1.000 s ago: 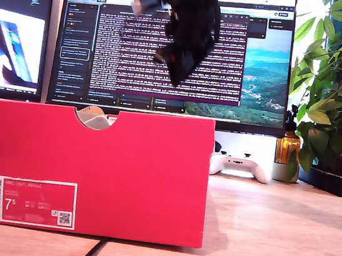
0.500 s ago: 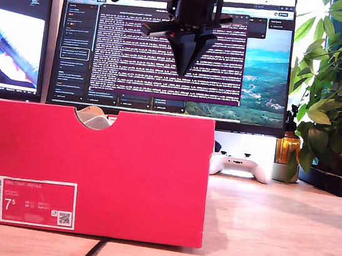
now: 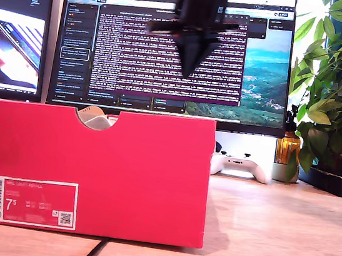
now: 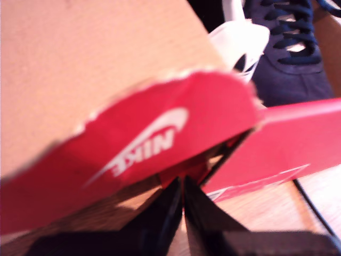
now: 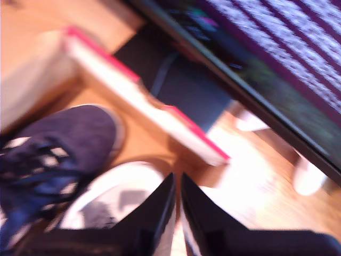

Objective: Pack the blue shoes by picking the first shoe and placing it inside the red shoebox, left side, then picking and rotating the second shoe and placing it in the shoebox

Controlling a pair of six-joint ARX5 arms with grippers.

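We see the red shoebox (image 3: 96, 172) at lower left of the exterior view, a blue shoe (image 5: 50, 144) lying inside it, my second gripper (image 5: 177, 184) pressed together and empty above it, my first gripper (image 4: 183, 188) pressed together beside the box flap (image 4: 154, 144).

Red shoebox (image 4: 160, 138) flap (Nike logo) beside blue shoe (image 4: 287, 58).

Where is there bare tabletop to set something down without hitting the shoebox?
In the exterior view, the wooden tabletop is bare between the red shoebox and the potted plant, in front of the white game controller. The exterior view's left is crowded: the shoebox fills it, with a cable running out below. Inside the box, a blue shoe takes part of the floor.
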